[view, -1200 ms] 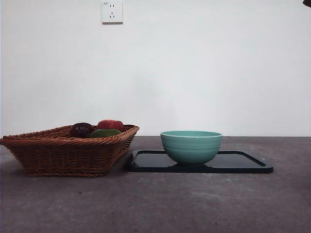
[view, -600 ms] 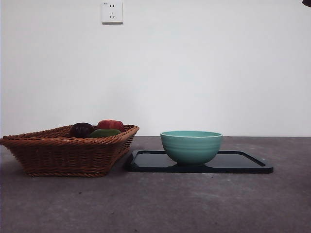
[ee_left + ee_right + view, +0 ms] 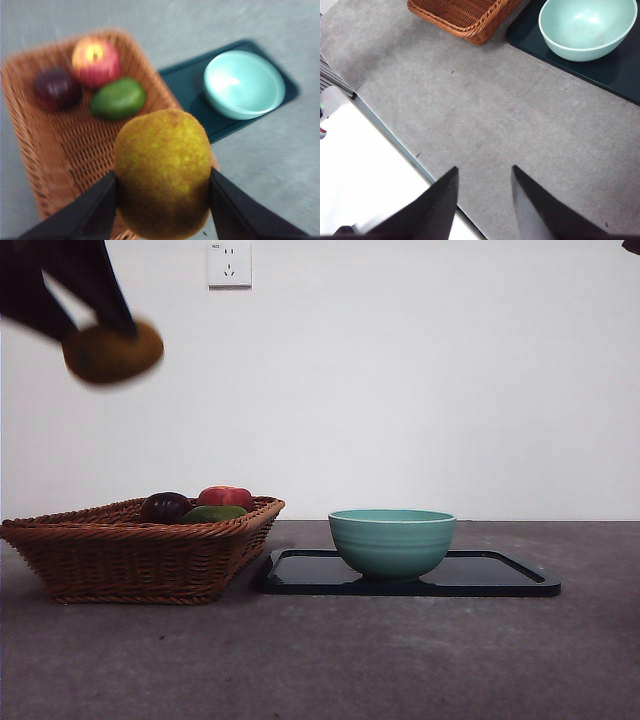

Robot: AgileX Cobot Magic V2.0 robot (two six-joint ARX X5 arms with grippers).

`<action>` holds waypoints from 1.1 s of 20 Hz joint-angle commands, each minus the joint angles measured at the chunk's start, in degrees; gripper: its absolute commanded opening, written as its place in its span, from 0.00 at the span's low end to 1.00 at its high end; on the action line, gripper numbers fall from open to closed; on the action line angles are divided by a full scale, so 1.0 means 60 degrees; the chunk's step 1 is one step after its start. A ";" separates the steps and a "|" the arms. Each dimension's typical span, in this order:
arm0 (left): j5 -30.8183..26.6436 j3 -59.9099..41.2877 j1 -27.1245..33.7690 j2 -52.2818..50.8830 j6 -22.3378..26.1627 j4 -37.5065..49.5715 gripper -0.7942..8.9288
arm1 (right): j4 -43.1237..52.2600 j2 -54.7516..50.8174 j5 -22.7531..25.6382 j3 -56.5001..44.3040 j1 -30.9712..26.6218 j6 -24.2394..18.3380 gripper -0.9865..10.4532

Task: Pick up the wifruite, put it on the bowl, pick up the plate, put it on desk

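Observation:
The wifruite [image 3: 112, 351], a brown-yellow fuzzy oval, hangs high above the left end of the wicker basket [image 3: 130, 560], with my left gripper [image 3: 100, 333] shut on it. In the left wrist view the wifruite [image 3: 162, 170] fills the gap in the left gripper [image 3: 162, 182]. The teal bowl [image 3: 392, 540] stands empty on the plate [image 3: 500, 575], a dark flat tray on the desk [image 3: 400, 660], right of the basket. My right gripper [image 3: 482, 175] stands open and empty above bare desk, apart from the bowl [image 3: 587, 27] and the plate [image 3: 620, 70].
The basket [image 3: 65, 150] holds a red apple [image 3: 95, 60], a dark purple fruit [image 3: 57, 87] and a green fruit [image 3: 117, 97]. A white wall with a socket [image 3: 230, 264] stands behind. The desk's edge [image 3: 395, 142] runs near the right gripper.
My left gripper has come into the front view at the top left, carrying the wifruite. Basket, bowl and plate have not moved.

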 commanded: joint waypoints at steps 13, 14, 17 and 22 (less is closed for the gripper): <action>-0.0623 -0.0117 0.0452 0.4812 -0.1257 0.2881 0.26 | 0.0102 0.0029 0.0029 0.0098 0.0076 0.0171 0.23; -0.0627 -0.0117 0.0452 0.4812 -0.1275 0.2856 0.27 | 0.0102 0.0029 0.0058 0.0098 0.0076 0.0171 0.23; -0.0623 -0.0117 0.0430 0.4812 -0.1282 0.2463 0.32 | 0.0109 0.0029 0.0058 0.0098 0.0076 0.0171 0.23; -0.0619 -0.0109 0.0423 0.4809 -0.1293 0.2371 0.46 | 0.0102 0.0029 0.0055 0.0098 0.0076 0.0189 0.23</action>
